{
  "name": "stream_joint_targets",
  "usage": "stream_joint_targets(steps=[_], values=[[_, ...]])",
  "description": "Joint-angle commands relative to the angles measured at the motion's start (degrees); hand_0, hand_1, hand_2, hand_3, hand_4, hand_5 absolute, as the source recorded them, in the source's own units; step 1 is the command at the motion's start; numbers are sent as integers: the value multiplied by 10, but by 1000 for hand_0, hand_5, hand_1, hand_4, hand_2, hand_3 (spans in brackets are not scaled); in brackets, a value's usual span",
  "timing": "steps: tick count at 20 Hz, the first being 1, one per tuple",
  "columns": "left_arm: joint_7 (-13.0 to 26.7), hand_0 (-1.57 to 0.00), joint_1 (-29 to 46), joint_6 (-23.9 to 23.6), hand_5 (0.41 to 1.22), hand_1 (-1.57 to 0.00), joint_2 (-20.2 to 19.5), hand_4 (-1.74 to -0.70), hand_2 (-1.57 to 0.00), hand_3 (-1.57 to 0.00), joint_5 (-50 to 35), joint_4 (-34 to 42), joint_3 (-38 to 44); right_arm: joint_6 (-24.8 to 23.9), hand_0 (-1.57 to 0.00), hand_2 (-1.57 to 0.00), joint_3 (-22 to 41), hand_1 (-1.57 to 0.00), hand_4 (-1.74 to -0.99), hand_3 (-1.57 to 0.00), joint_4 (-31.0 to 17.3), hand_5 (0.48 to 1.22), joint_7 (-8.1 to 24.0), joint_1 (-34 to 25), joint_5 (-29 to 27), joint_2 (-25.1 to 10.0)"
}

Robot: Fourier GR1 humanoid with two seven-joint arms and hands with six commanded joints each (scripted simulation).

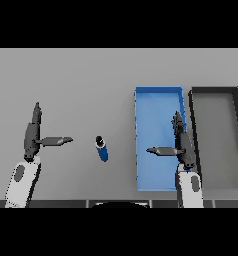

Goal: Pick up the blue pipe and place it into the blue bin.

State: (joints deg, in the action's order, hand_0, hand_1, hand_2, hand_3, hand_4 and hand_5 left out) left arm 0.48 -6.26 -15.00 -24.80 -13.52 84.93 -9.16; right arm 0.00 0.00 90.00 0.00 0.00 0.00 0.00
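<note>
Head view: at the lower left of the frame the left hand (32, 137) is seen with straight fingers and thumb spread apart, nothing held. At the lower right, the right hand (181, 145) is spread the same way over the blue bin (153, 100). Between the hands, the blue pipe (102, 148) stands upright on the grey table (81, 80), left of the bin. Right of the bin, a dark bin (213, 91) is seen.
</note>
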Motion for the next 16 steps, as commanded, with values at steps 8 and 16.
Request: stream_joint_targets(steps=[8,16], values=[[-68,1,31,99,592,1,-67,-963,1,1,8,-9,-18,9,1,1,31,1,-1201,1,42,628,-75,40,72,-59],[-122,1,52,206,584,1,-117,-976,1,1,-9,6,-38,11,1,1,56,1,-1192,1,78,621,-49,60,112,-75]])
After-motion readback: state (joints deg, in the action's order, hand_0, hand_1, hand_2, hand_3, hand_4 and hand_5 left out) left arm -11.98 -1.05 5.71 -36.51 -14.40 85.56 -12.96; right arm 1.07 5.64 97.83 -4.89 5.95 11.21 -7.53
